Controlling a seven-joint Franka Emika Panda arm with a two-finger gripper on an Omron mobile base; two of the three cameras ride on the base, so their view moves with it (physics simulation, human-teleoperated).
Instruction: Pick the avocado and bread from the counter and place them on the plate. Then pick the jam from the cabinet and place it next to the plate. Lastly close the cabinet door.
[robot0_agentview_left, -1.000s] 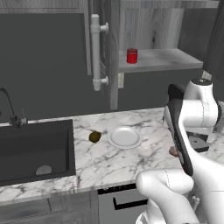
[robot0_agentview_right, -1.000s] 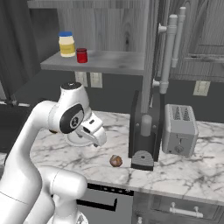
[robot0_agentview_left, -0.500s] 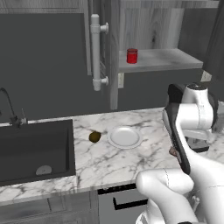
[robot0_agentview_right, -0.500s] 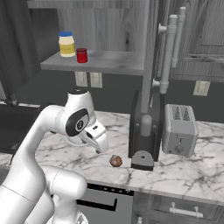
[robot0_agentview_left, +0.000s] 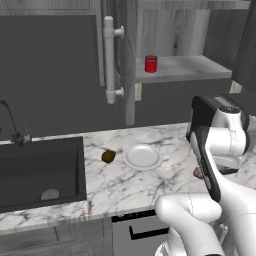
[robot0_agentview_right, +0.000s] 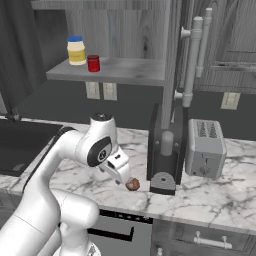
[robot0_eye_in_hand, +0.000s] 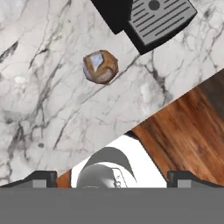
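Marble: white counter (robot0_agentview_left: 165, 140) with grey veins, carrying the bread, avocado and plate.
Jaws: released, spread as wide as they go, nothing between them; in the hand view my two dark fingertips (robot0_eye_in_hand: 41, 178) sit far apart at 7 and 5 o'clock.
Gripper (robot0_agentview_right: 127, 181): in the right base view it hangs low over the counter's front strip, tips pointing down just beside the bread.
Bread (robot0_eye_in_hand: 100, 66): pinkish-brown lump with pale patches, lying on bare marble at 11 o'clock in the hand view, apart from my tips; in the right base view (robot0_agentview_right: 132, 184) it rests near the counter's front edge, at 8 o'clock from the coffee machine.
Coffee machine (robot0_agentview_right: 165, 150): dark, upright, its ribbed drip tray at 1 o'clock from the bread in the hand view.
Toaster (robot0_agentview_right: 205, 149): grey, at 3 o'clock beside the coffee machine.
Avocado (robot0_agentview_left: 108, 156): dark olive oval on the counter, just at 9 o'clock of the plate, not on it.
Plate (robot0_agentview_left: 143, 156): white, round, bare, well apart from the bread.
Sink (robot0_agentview_left: 40, 170): dark basin at 9 o'clock from the avocado.
Jam (robot0_agentview_left: 151, 64): red jar standing upright on the cabinet shelf; in the right base view (robot0_agentview_right: 93, 63) it stands just at 3 o'clock of a yellow jar (robot0_agentview_right: 76, 50) with a blue lid.
Cabinet (robot0_agentview_left: 185, 67): open, pale grey shelf showing.
Door (robot0_agentview_left: 127, 60): swung out, edge-on in the left base view, its white bar handle (robot0_agentview_left: 110, 60) vertical.
Floor: brown wood planks past the counter edge, at 4 o'clock in the hand view.
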